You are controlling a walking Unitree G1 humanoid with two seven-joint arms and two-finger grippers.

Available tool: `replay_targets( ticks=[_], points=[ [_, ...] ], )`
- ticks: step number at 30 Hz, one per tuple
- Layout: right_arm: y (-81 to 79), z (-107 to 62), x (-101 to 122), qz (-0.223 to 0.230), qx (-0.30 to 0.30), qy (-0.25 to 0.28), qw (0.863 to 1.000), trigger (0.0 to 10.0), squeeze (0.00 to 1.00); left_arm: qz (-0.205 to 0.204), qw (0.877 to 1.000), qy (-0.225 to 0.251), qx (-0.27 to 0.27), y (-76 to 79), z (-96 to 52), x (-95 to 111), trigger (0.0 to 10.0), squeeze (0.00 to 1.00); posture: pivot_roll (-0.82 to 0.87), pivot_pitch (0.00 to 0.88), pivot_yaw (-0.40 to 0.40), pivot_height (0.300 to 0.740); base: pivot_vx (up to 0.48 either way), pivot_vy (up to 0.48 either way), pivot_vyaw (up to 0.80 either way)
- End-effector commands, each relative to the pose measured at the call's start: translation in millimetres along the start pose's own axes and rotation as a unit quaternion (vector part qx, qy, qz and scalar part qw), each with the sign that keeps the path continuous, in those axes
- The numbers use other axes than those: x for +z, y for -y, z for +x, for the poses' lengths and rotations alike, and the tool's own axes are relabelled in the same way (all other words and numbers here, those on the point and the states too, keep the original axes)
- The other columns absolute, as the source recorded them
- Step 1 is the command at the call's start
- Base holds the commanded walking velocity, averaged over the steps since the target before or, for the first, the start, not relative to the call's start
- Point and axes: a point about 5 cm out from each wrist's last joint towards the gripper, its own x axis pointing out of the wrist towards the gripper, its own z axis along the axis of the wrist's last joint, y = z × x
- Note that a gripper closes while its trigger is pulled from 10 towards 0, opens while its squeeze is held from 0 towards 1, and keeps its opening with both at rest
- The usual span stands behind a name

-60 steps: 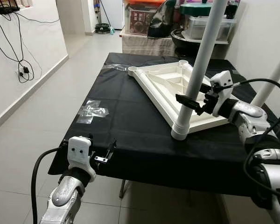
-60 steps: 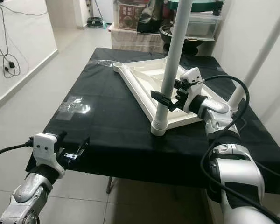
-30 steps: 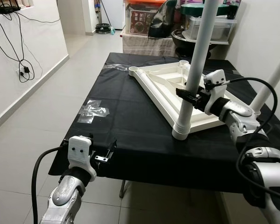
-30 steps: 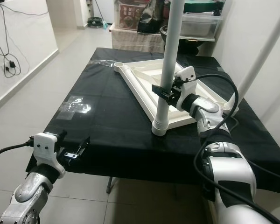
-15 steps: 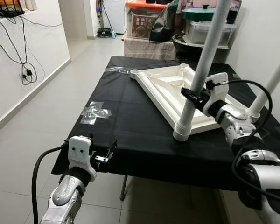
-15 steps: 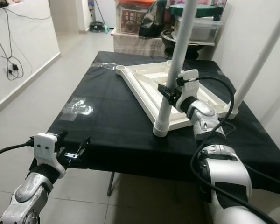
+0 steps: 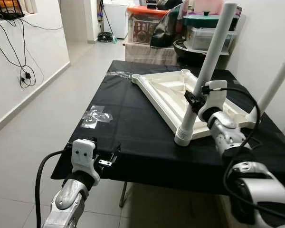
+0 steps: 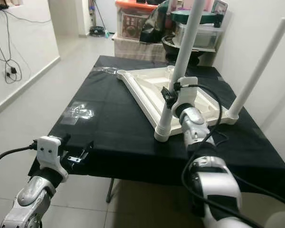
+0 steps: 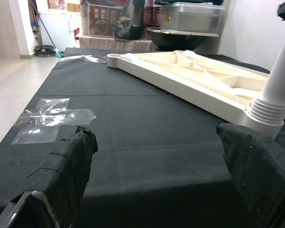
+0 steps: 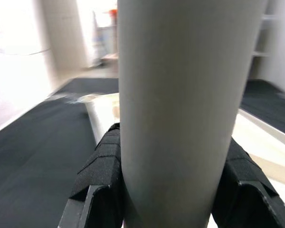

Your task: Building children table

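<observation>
Right wrist view shows the right pincer clamped around the white leg, which leans in the near corner socket of the upturned white table frame on the black tabletop, probably to steady or twist it home. Two legs are fitted, the second leg standing at the frame's right corner. The left pincer hangs spread wide, empty, at the tabletop's near edge.

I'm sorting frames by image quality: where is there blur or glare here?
Right wrist view: the leg held by the right gripper is soft, the room behind blurred and washed out at one side. Left wrist view: the tape on the cloth glints, and the near fingers are soft. Head views: fairly sharp.
</observation>
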Motion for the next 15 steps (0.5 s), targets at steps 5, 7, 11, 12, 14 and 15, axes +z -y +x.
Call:
replay_targets(
  ticks=[5, 7, 11, 12, 14, 15],
  points=[
    [11.6, -20.7, -55, -0.013, -0.155, -0.1, 0.983, 0.0, 0.0, 0.003, 1.0, 0.004, 0.005, 1.2, 1.5, 0, 10.0, 0.0, 0.09, 0.0, -0.104, 0.74, 0.0, 0.0, 0.0],
    [7.9, -22.6, -56, -0.018, -0.172, -0.096, 0.98, 0.0, 0.0, 0.003, 1.0, 0.004, 0.006, 1.2, 1.1, 0, 10.0, 0.0, 0.09, 0.0, -0.104, 0.74, 0.0, 0.0, 0.0],
    [1.6, -25.0, -57, -0.028, -0.192, -0.096, 0.976, 0.0, 0.0, 0.004, 1.0, 0.003, 0.008, 0.7, 0.6, -1, 10.0, 0.0, 0.09, 0.0, -0.106, 0.74, 0.0, 0.0, 0.0],
    [-2.0, -25.5, -56, -0.031, -0.197, -0.094, 0.975, 0.0, 0.0, 0.004, 1.0, 0.002, 0.009, 0.5, 0.5, -1, 10.0, 0.0, 0.09, 0.0, -0.11, 0.74, 0.0, 0.0, 0.0],
    [-6.2, -25.5, -55, -0.031, -0.2, -0.09, 0.975, 0.0, 0.0, 0.005, 1.0, 0.003, 0.01, 0.2, 0.6, -1, 10.0, 0.0, 0.1, 0.0, -0.111, 0.74, 0.0, 0.0, 0.0],
    [-10.3, -26.2, -53, -0.029, -0.209, -0.088, 0.974, 0.0, 0.0, 0.005, 1.0, 0.003, 0.011, 0.1, 0.7, -1, 10.0, 0.0, 0.09, 0.0, -0.111, 0.74, 0.0, 0.0, 0.0]
  ],
)
